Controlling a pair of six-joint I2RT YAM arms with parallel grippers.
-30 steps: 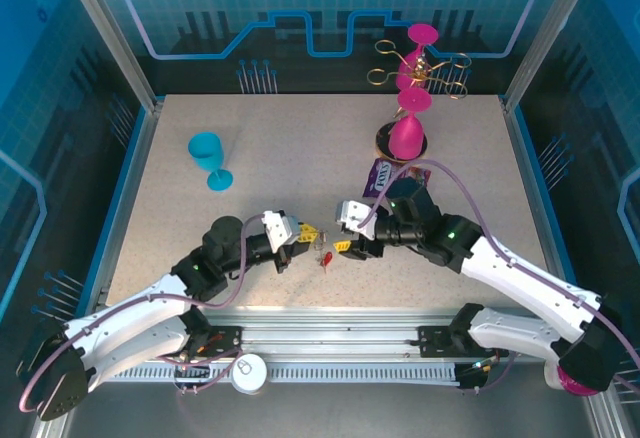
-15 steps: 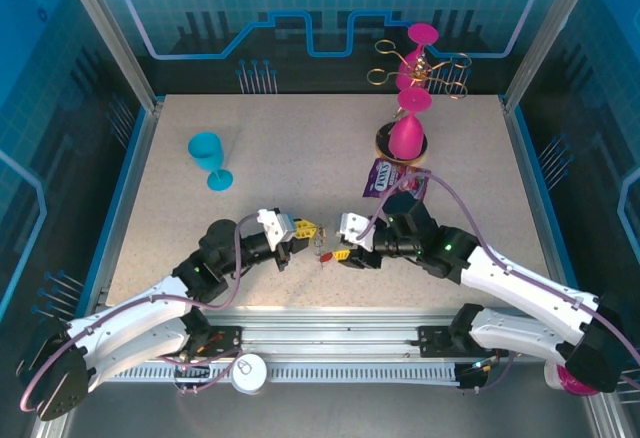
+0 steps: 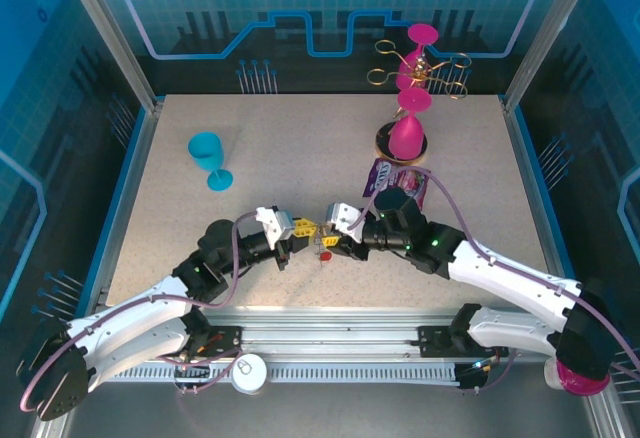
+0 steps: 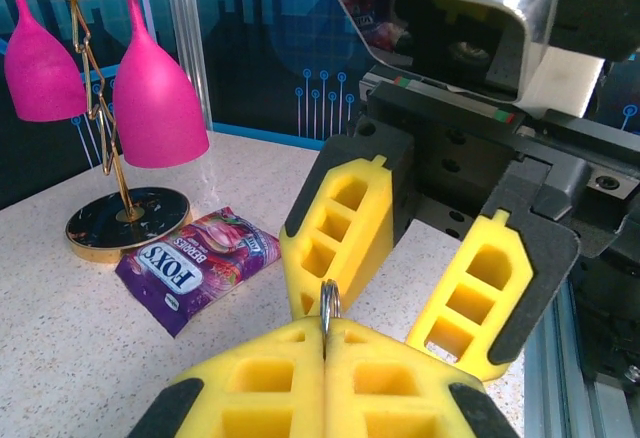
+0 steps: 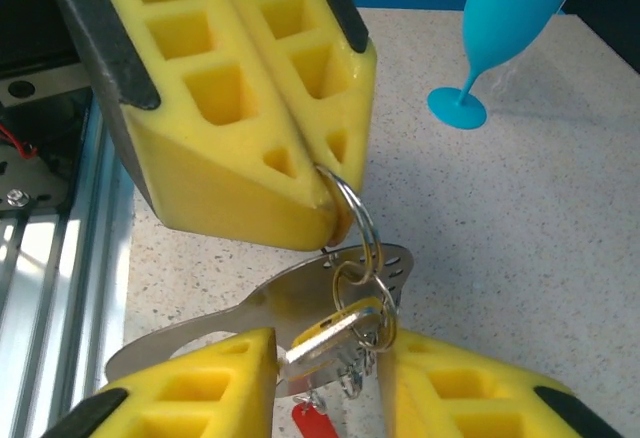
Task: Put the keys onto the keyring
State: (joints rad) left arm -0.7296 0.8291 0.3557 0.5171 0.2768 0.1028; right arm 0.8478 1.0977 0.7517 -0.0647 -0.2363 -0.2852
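The near middle of the table (image 3: 300, 148) is occupied by the two grippers, set tip to tip. The left gripper (image 3: 298, 230) is clamped flat, pad against pad, on a small silver ring (image 5: 358, 220), and the whole bunch is hung from that ring, between the two grippers and well above the tabletop. The right gripper (image 3: 335, 243) is spread, a clear gap is left between its fingers, and nothing is squeezed by it.

The keyring (image 5: 225, 326), a flat grey metal loop, is seen dangling tilted below the left pads. The yellow-headed key (image 5: 325, 330) is lying against it in the gap between the right fingers. The red-headed key (image 5: 314, 424) is hung lowest. Whether either key is already threaded cannot be told.

The bunch is judged light, stiff and slippery, and free to swing and twist on its ring. A key is best taken by the flat faces of its plastic head, where the foam can bite, while the ring is held firmly.
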